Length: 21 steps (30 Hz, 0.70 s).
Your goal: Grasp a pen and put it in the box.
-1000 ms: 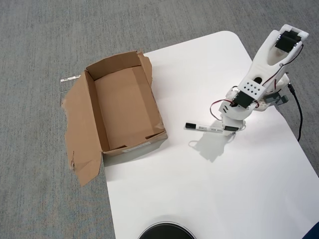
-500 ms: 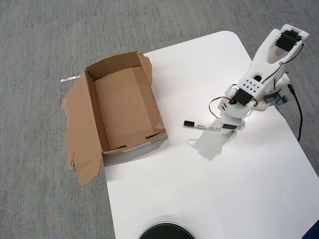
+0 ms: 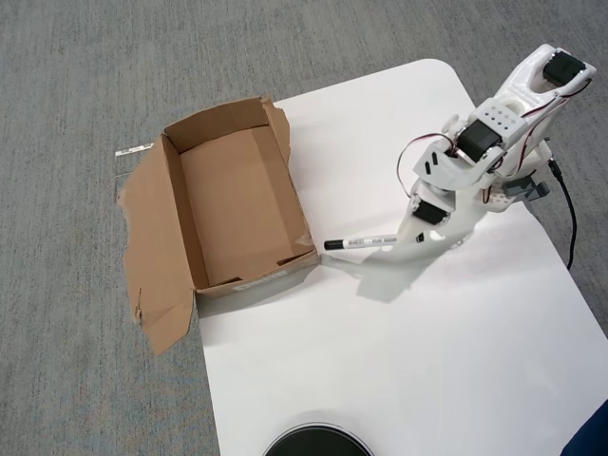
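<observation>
In the overhead view the white pen (image 3: 366, 243) with a black cap points left, its cap tip close to the near right corner of the box (image 3: 195, 233). My gripper (image 3: 410, 237) is shut on the pen's right end and holds it above the white table, casting a shadow below it. The brown cardboard box lies open at the table's left edge, empty inside, with a long flap splayed to its left.
The white table (image 3: 399, 361) has rounded corners and grey carpet around it. A black round object (image 3: 316, 442) pokes in at the bottom edge. A black cable (image 3: 568, 214) runs along the right side by the arm's base.
The arm has lifted and swung left, carrying the pen toward the box. The pen's cap now sits near the box corner.
</observation>
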Each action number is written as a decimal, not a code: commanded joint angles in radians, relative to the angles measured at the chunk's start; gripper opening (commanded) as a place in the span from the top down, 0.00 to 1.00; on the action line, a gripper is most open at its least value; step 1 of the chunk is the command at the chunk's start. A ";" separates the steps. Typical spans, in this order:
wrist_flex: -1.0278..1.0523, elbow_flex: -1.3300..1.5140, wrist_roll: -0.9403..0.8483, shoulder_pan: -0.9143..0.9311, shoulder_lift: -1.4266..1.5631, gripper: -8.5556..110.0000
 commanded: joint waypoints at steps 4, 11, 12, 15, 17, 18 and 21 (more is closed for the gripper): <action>-0.006 -0.100 -0.007 0.033 0.015 0.93; -0.005 -0.091 -0.012 0.059 0.028 0.93; -0.005 -0.094 -0.012 0.074 0.028 0.93; -0.005 -0.096 -0.012 0.133 0.028 0.93; -0.005 -0.096 -0.012 0.174 0.028 0.93; -0.005 -0.097 -0.012 0.194 0.029 0.93; -0.005 -0.100 -0.012 0.251 0.029 0.93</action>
